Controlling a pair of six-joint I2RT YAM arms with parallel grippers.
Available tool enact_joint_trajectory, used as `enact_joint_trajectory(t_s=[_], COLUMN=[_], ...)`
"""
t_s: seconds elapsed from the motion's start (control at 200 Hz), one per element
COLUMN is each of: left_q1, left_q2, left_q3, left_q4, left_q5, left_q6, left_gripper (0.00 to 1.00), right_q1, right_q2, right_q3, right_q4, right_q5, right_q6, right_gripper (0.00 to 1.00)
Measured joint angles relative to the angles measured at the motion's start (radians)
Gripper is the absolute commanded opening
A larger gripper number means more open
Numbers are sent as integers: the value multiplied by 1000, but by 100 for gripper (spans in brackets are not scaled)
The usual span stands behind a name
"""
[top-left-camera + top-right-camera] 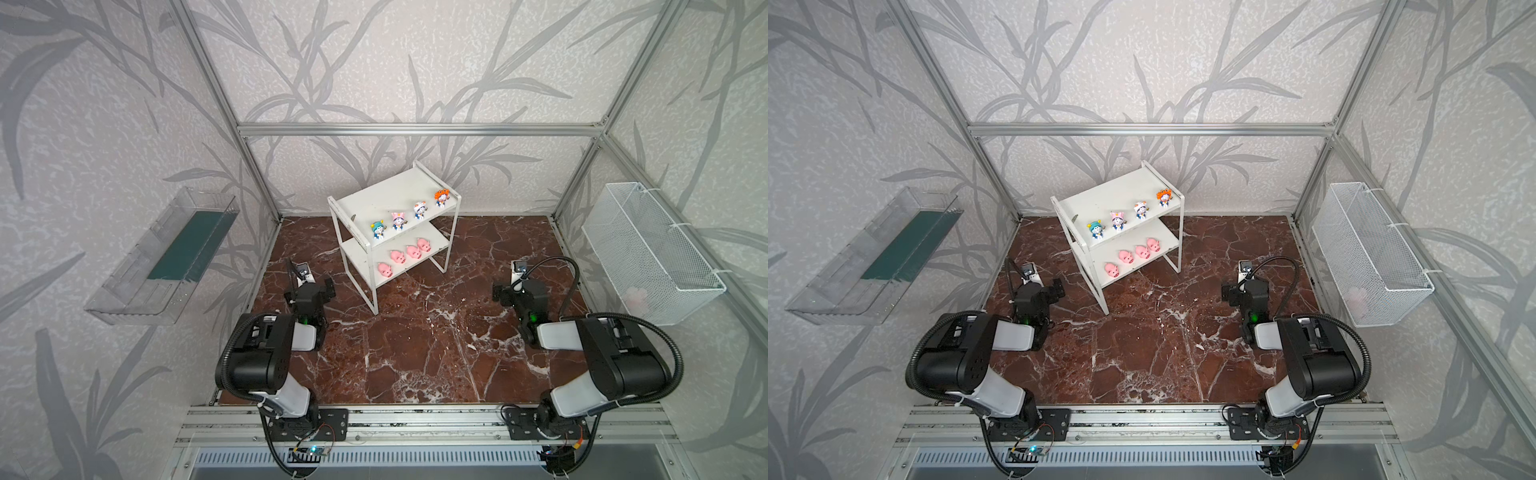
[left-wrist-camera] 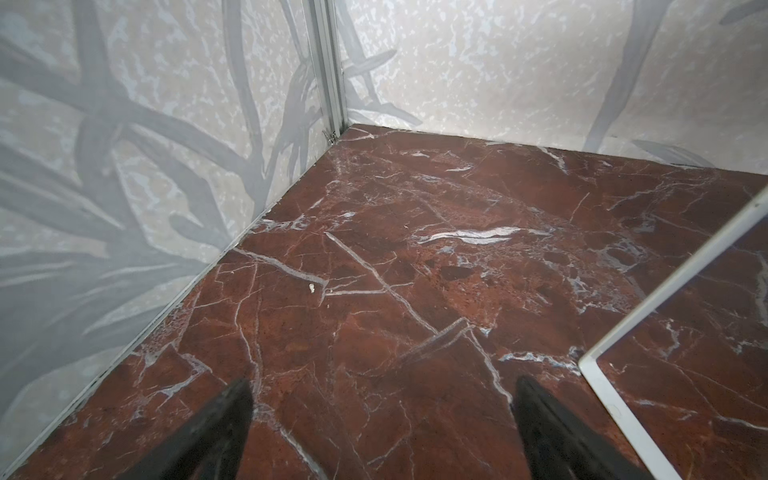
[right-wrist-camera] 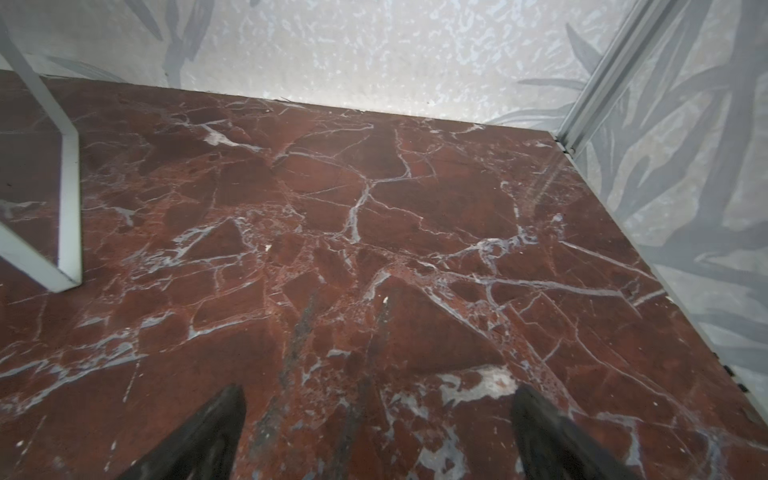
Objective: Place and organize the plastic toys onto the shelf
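Observation:
The white two-tier shelf [image 1: 386,195] stands at the back middle of the marble floor in both top views [image 1: 1108,199]. On its upper board several blue-and-white figurines stand in a row, from the teal-hatted one [image 1: 379,230] to the orange-hatted one [image 1: 441,197]. Several pink pigs [image 1: 397,257] line the lower board. My left gripper [image 2: 382,399] hangs open over bare floor, left of the shelf's leg [image 2: 665,299]. Over bare floor too, my right gripper [image 3: 378,399] is open, with a shelf leg [image 3: 68,199] off to its side. Neither holds anything.
A clear plastic tray [image 1: 166,257] with a green panel hangs on the left wall. A white wire-mesh basket [image 1: 652,249] hangs on the right wall with a pale pink lump [image 1: 636,297] inside. Aluminium posts frame the corners. The red marble floor [image 1: 415,340] lies between the arms.

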Motion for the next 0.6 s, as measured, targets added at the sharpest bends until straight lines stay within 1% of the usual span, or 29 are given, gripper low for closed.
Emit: enact_joint_trajectory(t_s=[0.275,0.6], left_q1=[0,0], left_q2=[0,0], left_q3=[0,0], left_q4=[0,0], left_q5=[0,0], left_q6=[0,0], left_gripper=[99,99], right_q1=[0,0], right_q2=[0,0], right_q3=[0,0], right_q4=[0,-1], right_q5=[23,13], right_q6=[9,6], right_gripper=[99,99])
